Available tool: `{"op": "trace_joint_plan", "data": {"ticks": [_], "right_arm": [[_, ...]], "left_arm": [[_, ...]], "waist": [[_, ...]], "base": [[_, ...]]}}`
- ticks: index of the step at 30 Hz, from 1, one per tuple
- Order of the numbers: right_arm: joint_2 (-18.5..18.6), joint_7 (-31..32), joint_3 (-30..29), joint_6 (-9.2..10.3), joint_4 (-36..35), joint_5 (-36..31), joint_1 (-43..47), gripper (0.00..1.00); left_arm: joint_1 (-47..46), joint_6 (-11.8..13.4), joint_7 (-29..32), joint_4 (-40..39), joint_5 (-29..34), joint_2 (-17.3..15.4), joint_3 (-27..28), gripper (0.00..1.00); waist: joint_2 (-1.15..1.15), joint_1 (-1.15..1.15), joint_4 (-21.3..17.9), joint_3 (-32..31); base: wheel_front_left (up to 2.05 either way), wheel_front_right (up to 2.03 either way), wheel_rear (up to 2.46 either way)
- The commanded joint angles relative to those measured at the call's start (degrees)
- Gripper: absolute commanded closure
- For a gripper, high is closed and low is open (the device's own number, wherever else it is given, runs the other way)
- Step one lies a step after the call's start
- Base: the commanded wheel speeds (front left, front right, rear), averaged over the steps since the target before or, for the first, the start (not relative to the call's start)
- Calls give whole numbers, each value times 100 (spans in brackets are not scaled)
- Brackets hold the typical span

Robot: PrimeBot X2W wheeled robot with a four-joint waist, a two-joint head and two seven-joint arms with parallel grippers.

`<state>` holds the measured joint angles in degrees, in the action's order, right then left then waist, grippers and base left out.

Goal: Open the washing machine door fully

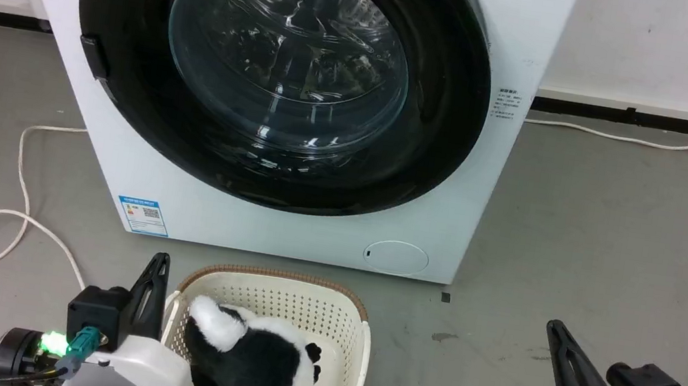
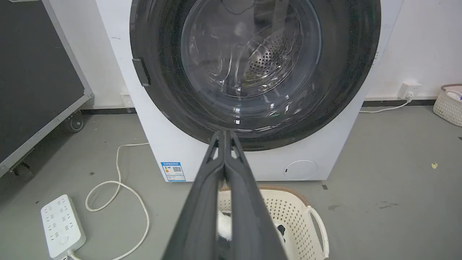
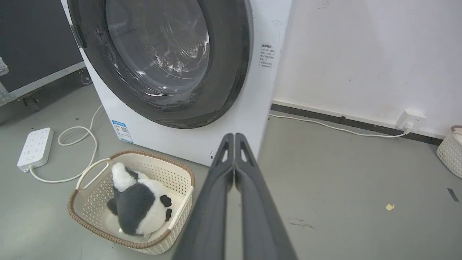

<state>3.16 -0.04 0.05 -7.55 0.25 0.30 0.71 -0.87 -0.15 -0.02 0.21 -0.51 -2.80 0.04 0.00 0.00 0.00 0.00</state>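
Washing machine door (image 1: 280, 70): shut, flush in the front of the white washing machine (image 1: 284, 238), straight ahead of both arms. Found left gripper (image 1: 159, 262) and right gripper (image 1: 557, 329) low and well short of it, each with fingers pressed together, nothing held. Judged the step in hand as the reach for the small dark tab (image 1: 96, 57) on the door's left edge. Would have needed the fingers parted first, then hooked behind that tab, then a pull along an arc about the far side rather than straight back. Kept in mind the cream basket (image 1: 278, 278) just before the machine, possibly close under the door's swing, with a black-and-white plush toy (image 1: 254, 355) lying in it. Noted a second pale basket (image 2: 447, 104) off by the wall, contents too small to tell.
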Motion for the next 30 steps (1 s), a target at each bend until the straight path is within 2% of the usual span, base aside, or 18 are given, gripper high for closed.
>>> {"op": "trace_joint_plan", "data": {"ticks": [1,28,29,30], "right_arm": [[-28,4,-5,6,-25,-30,-71,100],[-28,4,-5,6,-25,-30,-71,100],[0,0,-2,0,0,0,-1,0],[0,-2,1,0,2,2,1,0]], "left_arm": [[87,15,2,-21,51,-8,-4,100],[87,15,2,-21,51,-8,-4,100],[1,0,0,0,0,0,-4,0],[-1,-1,-1,1,-7,0,-3,0]], "waist": [[0,0,0,0],[0,0,0,0],[0,0,0,0],[0,0,0,0]], "base": [[0,0,0],[0,0,0],[0,0,0],[0,0,0]]}}
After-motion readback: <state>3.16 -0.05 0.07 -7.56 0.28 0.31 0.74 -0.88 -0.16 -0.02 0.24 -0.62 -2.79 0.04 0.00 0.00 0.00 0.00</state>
